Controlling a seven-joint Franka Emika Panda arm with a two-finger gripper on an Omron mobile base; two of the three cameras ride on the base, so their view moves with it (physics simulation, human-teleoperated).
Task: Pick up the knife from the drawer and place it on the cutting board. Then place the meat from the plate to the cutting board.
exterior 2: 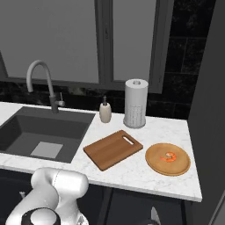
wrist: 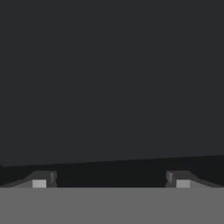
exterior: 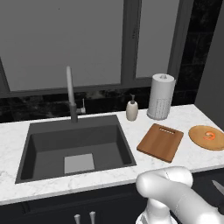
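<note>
The reddish-brown cutting board (exterior: 160,142) (exterior 2: 113,149) lies bare on the marble counter, right of the sink. Beside it to the right, the round tan plate (exterior: 199,133) (exterior 2: 154,165) carries the small orange-red meat (exterior: 210,136) (exterior 2: 168,157). A grey pointed blade tip of the knife (exterior: 218,187) (exterior 2: 154,215) pokes out below the counter's front edge; its handle is hidden. In the hand view my gripper (wrist: 111,180) is open, its fingertips (wrist: 43,179) far apart with nothing between them, facing a plain dark surface.
A dark sink (exterior: 30,144) (exterior 2: 13,127) with a grey faucet (exterior: 71,94) (exterior 2: 41,79) takes up the counter's left. A soap bottle (exterior: 131,109) (exterior 2: 105,110) and a paper towel roll (exterior: 160,96) (exterior 2: 135,103) stand at the back. A dark wall bounds the right.
</note>
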